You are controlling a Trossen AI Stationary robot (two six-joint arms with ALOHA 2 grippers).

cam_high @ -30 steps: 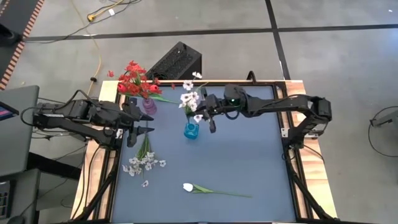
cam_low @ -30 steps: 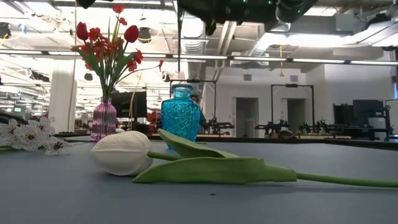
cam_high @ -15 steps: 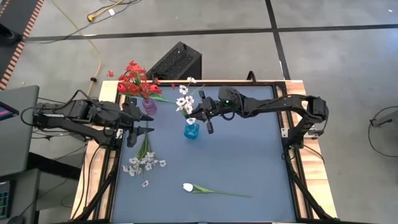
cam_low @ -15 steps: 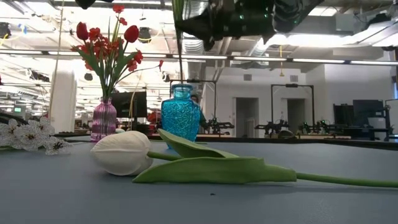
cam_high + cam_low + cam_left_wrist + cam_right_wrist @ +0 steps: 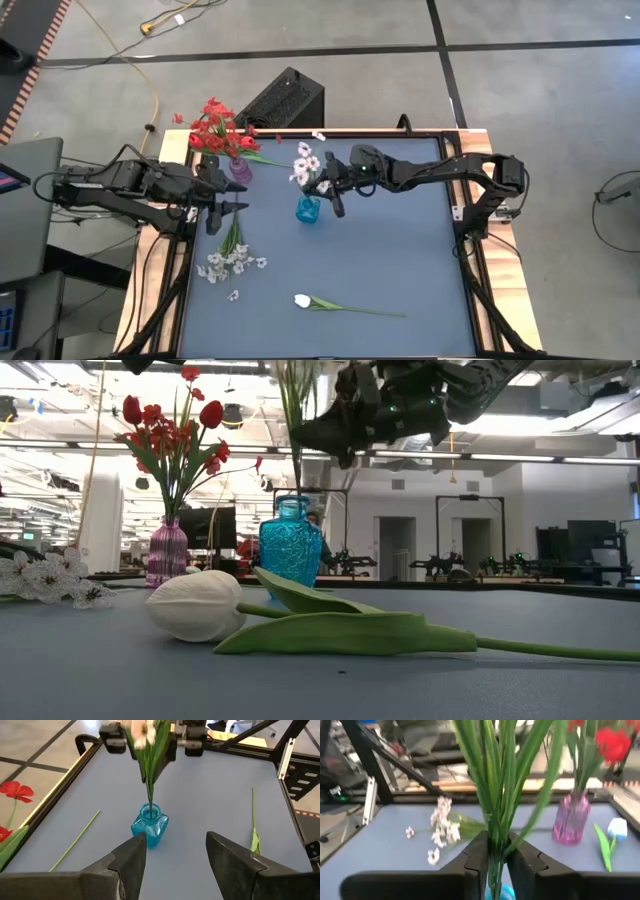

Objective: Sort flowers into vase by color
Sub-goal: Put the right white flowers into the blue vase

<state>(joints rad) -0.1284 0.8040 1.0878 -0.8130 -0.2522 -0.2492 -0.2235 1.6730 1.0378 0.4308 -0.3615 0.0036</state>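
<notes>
White blossom spray [image 5: 306, 163] stem in blue vase [image 5: 308, 209], right end effector [image 5: 334, 187] pinching it, left end effector [image 5: 232, 196] spread.

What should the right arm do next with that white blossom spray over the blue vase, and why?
Probably finish opening the right claw and lift clear. The white blossom spray on green stems already has its stem tips inside the neck of the blue textured glass vase, so it should stand there unaided. The left claw waits nearby, open.

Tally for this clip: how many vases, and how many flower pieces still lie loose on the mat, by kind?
Vases: 2 (pink vase, blue vase)
White blossom sprays on the mat: 1
White tulips on the mat: 2
Total: 5
</notes>
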